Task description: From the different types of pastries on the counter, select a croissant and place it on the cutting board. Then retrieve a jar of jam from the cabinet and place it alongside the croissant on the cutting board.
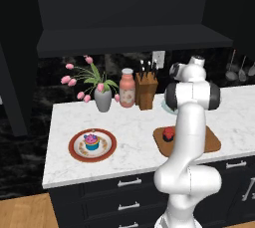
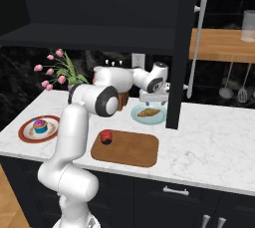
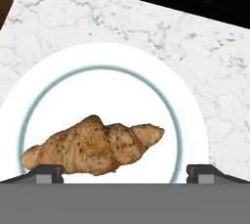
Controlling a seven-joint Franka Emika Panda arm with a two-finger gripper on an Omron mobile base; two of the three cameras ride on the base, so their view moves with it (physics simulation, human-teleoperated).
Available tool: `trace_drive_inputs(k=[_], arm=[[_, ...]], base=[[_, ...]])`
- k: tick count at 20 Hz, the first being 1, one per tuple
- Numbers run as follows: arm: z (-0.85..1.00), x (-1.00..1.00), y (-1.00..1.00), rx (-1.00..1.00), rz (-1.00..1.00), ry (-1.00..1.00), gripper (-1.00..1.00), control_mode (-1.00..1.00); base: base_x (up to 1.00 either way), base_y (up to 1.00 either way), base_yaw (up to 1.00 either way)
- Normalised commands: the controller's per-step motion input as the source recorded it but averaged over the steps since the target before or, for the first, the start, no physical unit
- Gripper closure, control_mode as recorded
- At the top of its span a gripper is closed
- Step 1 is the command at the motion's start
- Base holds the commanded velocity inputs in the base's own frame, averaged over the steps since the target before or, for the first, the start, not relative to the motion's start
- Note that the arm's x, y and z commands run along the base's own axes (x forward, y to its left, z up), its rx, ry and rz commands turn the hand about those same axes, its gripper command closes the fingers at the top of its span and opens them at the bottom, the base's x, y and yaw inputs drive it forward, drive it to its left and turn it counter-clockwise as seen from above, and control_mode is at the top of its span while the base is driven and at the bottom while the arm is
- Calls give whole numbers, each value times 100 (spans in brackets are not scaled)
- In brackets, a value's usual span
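White marble worktop (image 1: 124, 137) runs under a dark wall cabinet (image 1: 129, 3) in the left base view, carrying a flat brown wooden cutting board (image 1: 211, 140) with a small red-lidded jar of jam (image 1: 169, 133) on it, and a red-rimmed plate holding a blue-wrapped cupcake (image 1: 91, 141). From the right base view, the end effector (image 2: 151, 101) hangs just above a golden-brown croissant (image 2: 148, 112) on a round light blue plate (image 2: 160, 118) behind the board. Through the hand view, its fingers (image 3: 48, 173) stand spread wide apart, straddling the croissant without touching it.
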Motion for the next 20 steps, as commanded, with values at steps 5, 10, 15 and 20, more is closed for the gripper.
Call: trace_drive_inputs(k=[5, 10, 15, 20], arm=[[-14, 19, 4, -3, 0, 0, -100, -100], [-28, 9, 0, 0, -21, 0, -100, -100], [-13, 26, 1, 0, -20, 0, -100, -100], [0, 22, 1, 0, -21, -1, -100, -100]], base=[[0, 0, 0], [0, 0, 0], [0, 0, 0], [0, 0, 0]])
